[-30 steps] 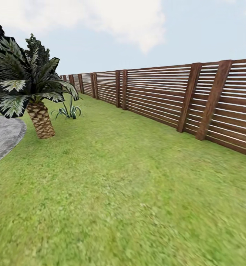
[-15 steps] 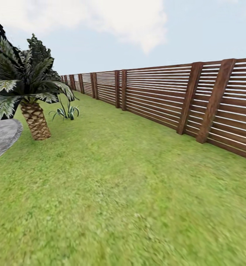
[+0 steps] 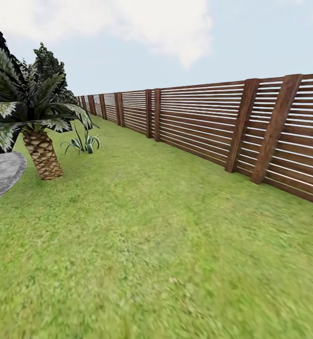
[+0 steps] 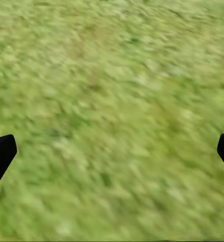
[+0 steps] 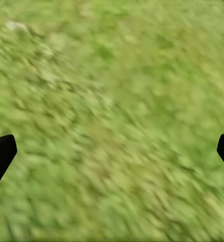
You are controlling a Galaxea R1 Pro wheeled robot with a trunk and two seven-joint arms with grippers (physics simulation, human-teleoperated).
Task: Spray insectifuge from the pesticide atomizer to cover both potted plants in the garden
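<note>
Head view adds fence beyond lawn.

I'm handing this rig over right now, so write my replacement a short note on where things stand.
Left gripper: open, empty, over green lawn.
Right gripper: open, empty, over grass.
Head view: scaly-trunked palm, thin-bladed spiky clump, grey paved patio edge, brown slatted wooden fence.
Done: nothing held.
Left: find the atomizer, pick it up, spray both potted plants.

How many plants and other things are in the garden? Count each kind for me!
Palm tree: 1
Spiky grass clump: 1
Dark trees behind the palm: 2
Wooden fence: 1
Grey paved patio: 1
Total: 6
</note>
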